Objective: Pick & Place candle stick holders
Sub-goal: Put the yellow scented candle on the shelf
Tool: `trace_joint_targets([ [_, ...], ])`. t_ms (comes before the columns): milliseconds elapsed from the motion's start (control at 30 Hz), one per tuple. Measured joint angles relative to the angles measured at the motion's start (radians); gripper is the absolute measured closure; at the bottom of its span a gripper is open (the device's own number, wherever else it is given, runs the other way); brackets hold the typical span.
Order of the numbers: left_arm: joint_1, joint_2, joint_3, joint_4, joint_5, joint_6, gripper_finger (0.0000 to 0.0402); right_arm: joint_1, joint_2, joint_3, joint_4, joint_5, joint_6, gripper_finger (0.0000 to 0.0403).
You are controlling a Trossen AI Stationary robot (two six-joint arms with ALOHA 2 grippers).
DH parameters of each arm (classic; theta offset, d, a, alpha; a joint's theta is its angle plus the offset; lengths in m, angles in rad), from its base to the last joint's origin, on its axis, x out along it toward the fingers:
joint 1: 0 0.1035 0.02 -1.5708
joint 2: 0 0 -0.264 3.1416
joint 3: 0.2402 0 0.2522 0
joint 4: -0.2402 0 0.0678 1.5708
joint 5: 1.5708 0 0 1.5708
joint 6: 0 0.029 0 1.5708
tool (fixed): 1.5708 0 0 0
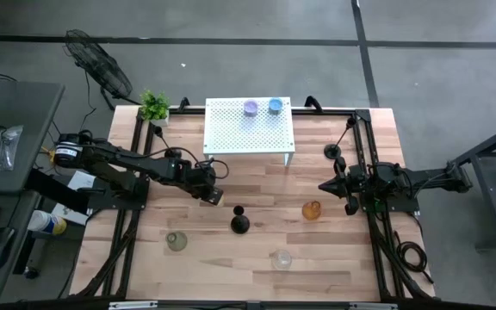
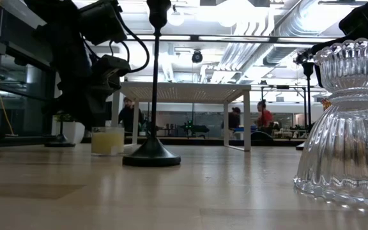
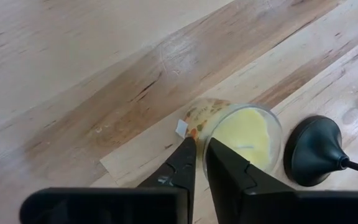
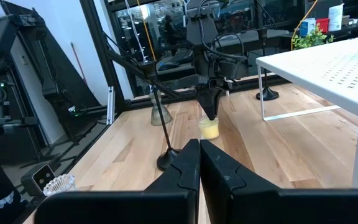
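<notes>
The left gripper (image 3: 199, 155) is pinching the rim of the yellow glass cup (image 3: 244, 134), one finger inside, one outside. The cup stands upright on the surface (image 3: 73, 74), directly below the gripper, just beside a black candlestick (image 3: 316, 149).

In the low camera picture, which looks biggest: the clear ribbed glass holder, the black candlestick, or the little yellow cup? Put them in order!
1. Clear ribbed glass holder: biggest, though it sits closest to the camera, which inflates it.
2. Black candlestick: tall but thin, its top is cut off.
3. Yellow cup: smallest, sitting farther back.
</notes>
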Motion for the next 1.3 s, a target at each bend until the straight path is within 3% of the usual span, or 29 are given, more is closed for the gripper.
trace_joint_targets([
  [233,0.0,0.0,0.0,0.0,0.007,0.0,0.0397,0.0,0.0,0.0,0.0,0.0,0.0,0.0401],
  [533,0.0,0.0,0.031,-0.024,0.034,0.055,0.0399,0.0,0.0,0.0,0.0,0.0,0.0,0.0401],
  [800,0.0,0.0,0.191,-0.2,0.088,0.313,0.04,0.0,0.0,0.0,0.0,0.0,0.0,0.0401],
  [1067,0.0,0.0,0.425,-0.511,0.036,0.568,0.04,0.0,0.0,0.0,0.0,0.0,0.0,0.0401],
  [1300,0.0,0.0,0.608,-0.69,0.0,0.92,0.04,0.0,0.0,0.0,0.0,0.0,0.0,0.0401],
])
